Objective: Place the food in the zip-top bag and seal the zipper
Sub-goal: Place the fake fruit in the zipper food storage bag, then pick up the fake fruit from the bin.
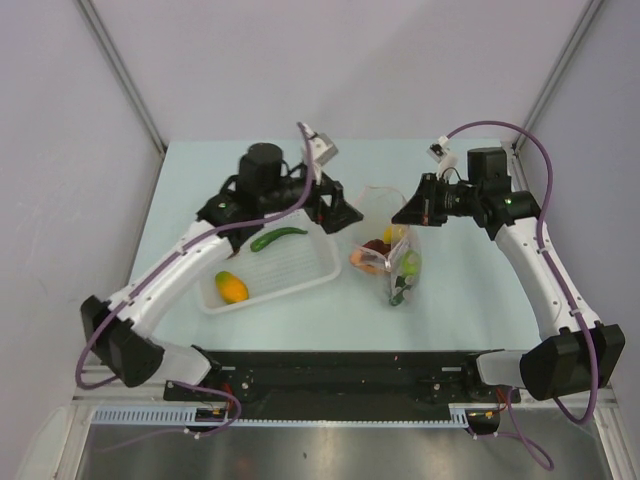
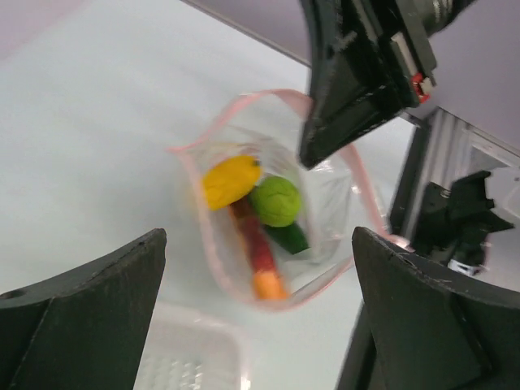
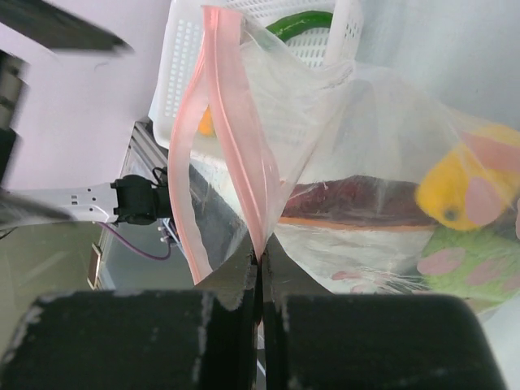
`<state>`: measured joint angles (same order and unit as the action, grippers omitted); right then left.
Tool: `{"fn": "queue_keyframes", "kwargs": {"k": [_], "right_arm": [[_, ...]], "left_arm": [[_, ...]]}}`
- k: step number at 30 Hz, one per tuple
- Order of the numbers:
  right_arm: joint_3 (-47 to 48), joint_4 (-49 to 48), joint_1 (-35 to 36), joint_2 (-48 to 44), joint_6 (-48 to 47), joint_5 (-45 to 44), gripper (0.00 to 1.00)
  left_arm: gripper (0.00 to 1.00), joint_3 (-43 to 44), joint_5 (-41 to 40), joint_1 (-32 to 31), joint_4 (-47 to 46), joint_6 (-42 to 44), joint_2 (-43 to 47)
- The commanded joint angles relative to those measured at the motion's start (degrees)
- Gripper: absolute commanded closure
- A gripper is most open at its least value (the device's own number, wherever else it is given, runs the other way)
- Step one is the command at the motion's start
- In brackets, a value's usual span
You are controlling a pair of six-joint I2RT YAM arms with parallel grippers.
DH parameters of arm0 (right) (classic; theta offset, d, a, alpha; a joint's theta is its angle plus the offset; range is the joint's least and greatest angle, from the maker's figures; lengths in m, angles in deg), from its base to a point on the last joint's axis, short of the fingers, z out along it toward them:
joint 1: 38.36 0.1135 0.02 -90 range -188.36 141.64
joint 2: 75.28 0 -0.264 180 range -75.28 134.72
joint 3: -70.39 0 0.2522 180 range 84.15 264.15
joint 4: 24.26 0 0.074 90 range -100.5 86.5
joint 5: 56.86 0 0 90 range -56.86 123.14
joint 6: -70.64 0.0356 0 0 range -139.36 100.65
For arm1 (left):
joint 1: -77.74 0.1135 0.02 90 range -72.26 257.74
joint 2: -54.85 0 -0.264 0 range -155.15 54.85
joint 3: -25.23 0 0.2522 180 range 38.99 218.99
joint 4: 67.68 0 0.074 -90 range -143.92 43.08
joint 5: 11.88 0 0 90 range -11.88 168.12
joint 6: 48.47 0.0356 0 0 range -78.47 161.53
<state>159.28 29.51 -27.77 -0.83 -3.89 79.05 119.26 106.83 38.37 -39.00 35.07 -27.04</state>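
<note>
1. The bag (image 1: pixel 392 262) is thin, clear film: very light, limp and slippery. It will sag and fold unless its mouth is held up. The toy food inside probably weighs little, yet enough to pull the film taut.
2. The best hold is the zipper (image 3: pixel 231 138), the stiffer pink-red strip along the mouth. The film below it would crumple or slide out of a grip.
3. The right claw (image 3: pixel 258 272) is pressed together, pinching the zipper at one end, and the mouth gapes.
4. The left claw (image 2: pixel 258 244) is spread wide, grips nothing and hangs above the mouth.
5. The bag is on the tabletop (image 1: pixel 460 310), just right of the basket (image 1: pixel 300 262). Whether its bottom rests fully there is hard to tell.
6. It looks crinkly, see-through and pink-rimmed. Inside are a yellow fruit (image 2: pixel 230 180), a lime ball (image 2: pixel 276 201), a carrot (image 2: pixel 268 284) and a dark green piece (image 2: pixel 288 238).
7. A pepper (image 1: pixel 278 238) and an orange fruit (image 1: pixel 231 287) lie in the basket.
</note>
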Motion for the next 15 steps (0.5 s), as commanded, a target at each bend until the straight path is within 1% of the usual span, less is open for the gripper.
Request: {"fn": "queue_keyframes", "kwargs": {"k": [1,2,3,4,5,6,7,8,9,10,11,12,14,15], "right_arm": [[1.1,-1.4,-0.4,-0.8,-0.6,1.0,1.00],[1.1,-1.2,-0.3,-0.9,-0.8,1.1,1.00],[1.2,-0.9,-0.4,-1.1,-1.0,1.1,1.00],[1.3,-0.7,-0.3,-1.1,-1.4,1.0,1.00],[1.3,-0.4,-0.3,-1.2,-1.6,1.0,1.00],[1.4,-0.3,-0.4,-1.2,-1.8,0.9,1.00],[1.4,-0.2,-0.3,-1.2,-1.9,0.9,1.00],[1.3,-0.2,-0.2,-1.2,-2.0,0.9,1.00],[1.2,-0.3,-0.2,-1.2,-1.9,0.8,1.00],[0.9,-0.4,-0.1,-1.2,-1.9,0.8,1.00],[0.6,-0.7,0.0,-1.2,-1.9,0.8,1.00],[0.5,-0.9,0.1,-1.2,-1.8,0.8,1.00],[-0.1,-1.3,0.3,-1.3,-1.8,0.7,1.00],[-0.1,-1.4,0.5,-1.4,-1.7,0.8,1.00]], "left_arm": [[0.00,-1.0,4.0,9.4,9.1,9.2,9.0],[0.00,-3.0,4.4,12.8,11.0,11.6,9.8],[0.00,-4.1,4.4,14.5,12.8,16.6,10.6],[0.00,-5.0,4.5,16.2,17.1,19.2,11.6],[0.01,-6.5,5.0,18.1,19.6,21.8,11.9],[0.00,-7.2,5.4,21.4,22.2,27.7,11.9],[0.00,-7.6,4.6,22.6,28.4,31.0,11.7],[0.01,-8.2,3.2,24.2,31.5,34.1,10.5],[0.01,-8.5,0.0,24.9,34.4,39.0,9.7],[0.02,-8.9,-1.0,25.7,38.9,40.8,9.1],[0.02,-10.6,-1.5,27.8,40.5,42.5,8.4],[0.02,-11.4,-2.4,28.7,41.9,46.1,8.1],[0.01,-14.4,-5.6,31.4,43.3,49.4,7.4],[0.00,-15.0,-6.6,31.9,43.9,54.1,7.0]]}}
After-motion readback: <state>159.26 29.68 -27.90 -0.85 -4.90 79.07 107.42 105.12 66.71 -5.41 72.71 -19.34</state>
